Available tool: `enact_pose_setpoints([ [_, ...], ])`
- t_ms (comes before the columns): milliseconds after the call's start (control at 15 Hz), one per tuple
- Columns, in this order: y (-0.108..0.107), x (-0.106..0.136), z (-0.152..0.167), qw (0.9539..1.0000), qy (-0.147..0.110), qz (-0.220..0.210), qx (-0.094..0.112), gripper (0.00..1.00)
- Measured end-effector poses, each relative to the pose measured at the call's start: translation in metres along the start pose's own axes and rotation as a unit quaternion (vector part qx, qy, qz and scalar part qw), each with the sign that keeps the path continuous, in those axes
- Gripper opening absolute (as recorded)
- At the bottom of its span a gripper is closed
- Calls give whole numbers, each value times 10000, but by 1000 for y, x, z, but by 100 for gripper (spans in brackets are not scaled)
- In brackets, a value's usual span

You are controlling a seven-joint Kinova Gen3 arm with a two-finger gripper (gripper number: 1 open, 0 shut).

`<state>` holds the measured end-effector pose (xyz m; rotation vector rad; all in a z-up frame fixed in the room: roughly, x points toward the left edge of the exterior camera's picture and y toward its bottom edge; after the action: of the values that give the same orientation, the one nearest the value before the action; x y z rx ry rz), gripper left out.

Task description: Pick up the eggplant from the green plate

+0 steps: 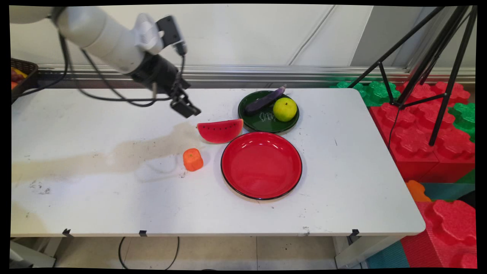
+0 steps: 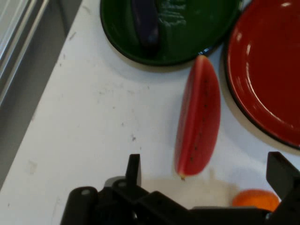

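Observation:
My gripper (image 1: 185,107) hangs open and empty above the table, a little up and left of a red watermelon slice (image 1: 220,130). In the hand view the slice (image 2: 198,119) lies just ahead of the gripper (image 2: 206,171), whose two fingertips (image 2: 134,167) stand far apart. An orange piece (image 1: 193,159) sits below the slice, also seen as an orange piece (image 2: 255,198) at the hand view's bottom right. An empty red plate (image 1: 261,165) lies right of the slice. Behind it a green plate (image 1: 268,121) carries a purple eggplant (image 1: 264,100) and a yellow-green fruit (image 1: 284,109).
A dark basket (image 1: 21,74) with fruit stands at the table's far left edge. Black tripod legs (image 1: 437,72) and red and green foam blocks (image 1: 426,125) stand beyond the table's right end. Black cables hang from the arm.

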<state>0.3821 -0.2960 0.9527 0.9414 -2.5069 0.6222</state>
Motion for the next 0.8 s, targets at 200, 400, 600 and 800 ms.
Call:
enact_pose_setpoints([
  [200, -4, 22, 16, 9998, -17, -138, 113, 100],
  [400, -7, 43, 34, 9995, -67, -231, 189, 100],
  [600, -12, 67, 59, 9990, -119, -335, 272, 100],
  [800, -16, 89, 87, 9984, -171, -427, 330, 100],
])
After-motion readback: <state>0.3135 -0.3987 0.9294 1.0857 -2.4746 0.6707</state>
